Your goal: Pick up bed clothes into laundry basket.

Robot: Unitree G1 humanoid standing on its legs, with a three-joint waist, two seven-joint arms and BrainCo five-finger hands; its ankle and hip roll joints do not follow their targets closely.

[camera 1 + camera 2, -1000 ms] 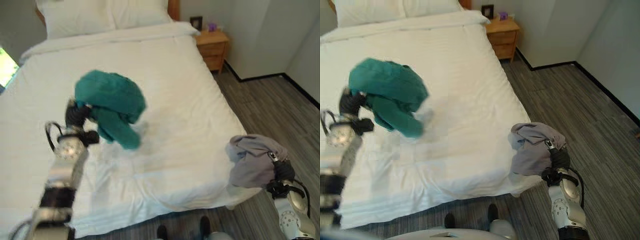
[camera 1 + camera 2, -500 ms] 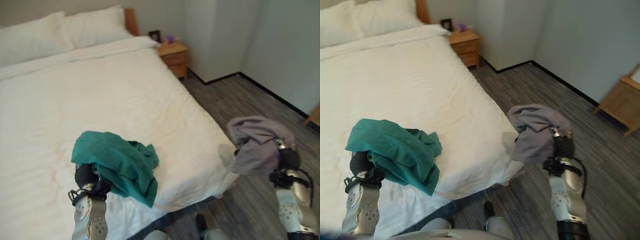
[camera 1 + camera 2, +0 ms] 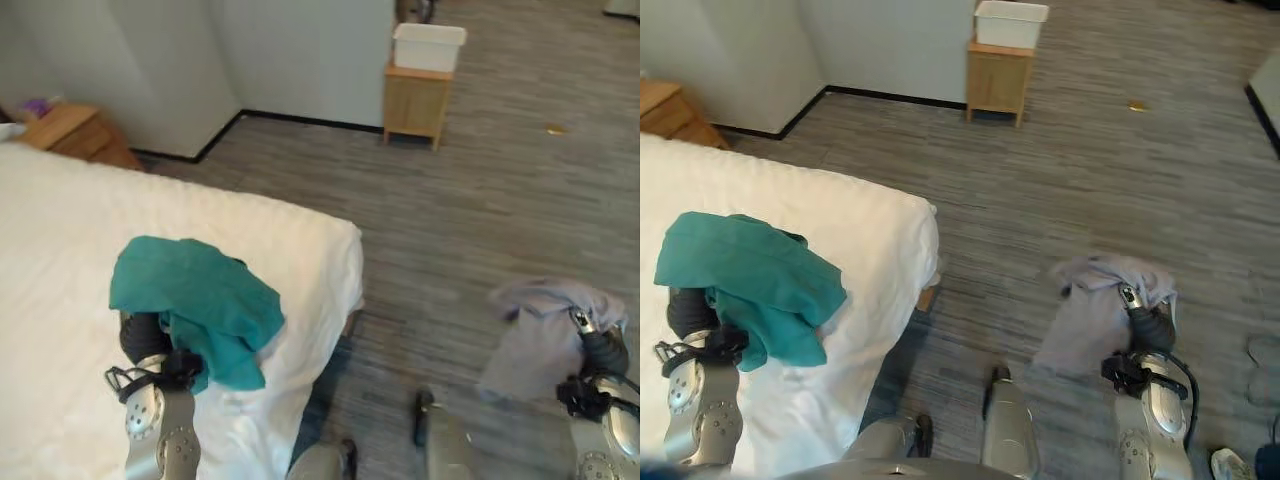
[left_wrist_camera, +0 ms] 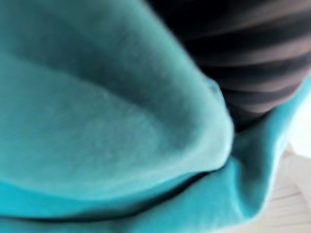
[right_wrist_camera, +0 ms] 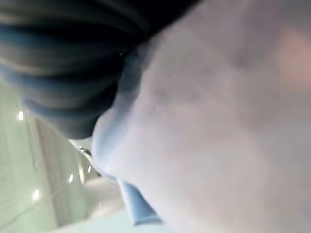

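A teal garment [image 3: 195, 300] is draped over my left hand [image 3: 140, 337], which is raised above the white bed [image 3: 60, 230] near its corner. The left wrist view shows teal cloth [image 4: 97, 121] pressed against the hand's dark cover. A grey garment [image 3: 540, 335] hangs from my right hand [image 3: 603, 352] over the striped floor, right of the bed. Up close, the grey cloth [image 5: 218, 121] shows beside that hand's dark cover. A white bin [image 3: 428, 45] stands on a small wooden cabinet [image 3: 415, 105] by the far wall.
A wooden nightstand [image 3: 75, 130] stands at the bed's far side by the wall. Striped grey floor [image 3: 470, 210] stretches between the bed and the cabinet. A small yellow scrap [image 3: 555, 128] lies on it. Shoes [image 3: 1230, 465] show at the lower right.
The camera has swung right: pillows and headboard are gone from view, and the floor, cabinet and white bin have come in. Both garments stay on the hands.
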